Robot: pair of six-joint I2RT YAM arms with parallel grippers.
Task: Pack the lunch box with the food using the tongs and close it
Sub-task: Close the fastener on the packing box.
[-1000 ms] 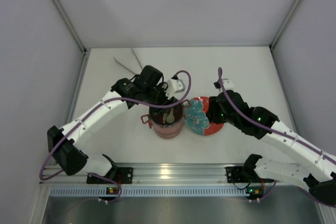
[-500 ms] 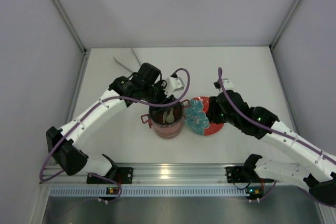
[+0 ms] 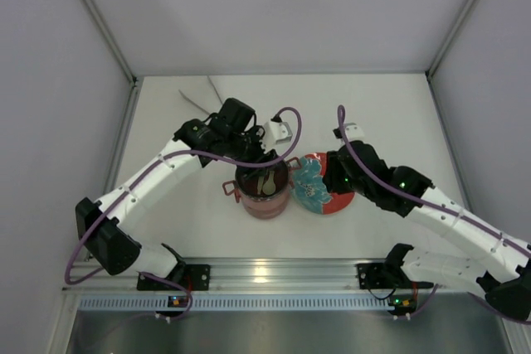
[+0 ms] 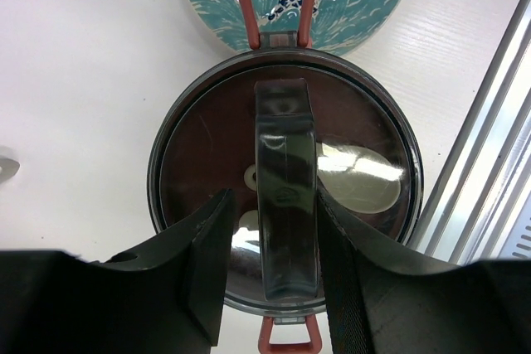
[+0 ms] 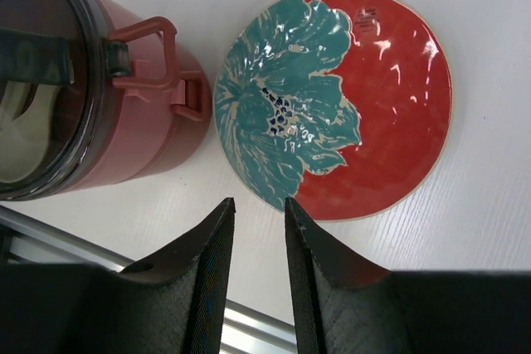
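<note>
Centrally placed lunch box: dusty-pink round pot [image 3: 264, 201] stood on white tabletop [image 3: 398, 105], flat maroon lid [image 4: 207, 163] seated on top, just beside red plate with teal flower [image 5: 373, 105].
Left tool [image 4: 274, 201]: stood part-open, fingers straddling lid's dark strap handle [image 4: 284, 163], gap showing on one side.
Right tool [image 5: 258, 205]: narrow gap, held nothing, hovered near plate's rim.
Slim silvery metal tongs [image 3: 199, 101]: lay at tabletop's far-left, well apart from pot.

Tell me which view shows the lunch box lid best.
The left wrist view: the lid fills it from straight above, its handle between the left end effector's fingers. The right wrist view catches only one edge; the top view shows it small, partly under the left arm.
</note>
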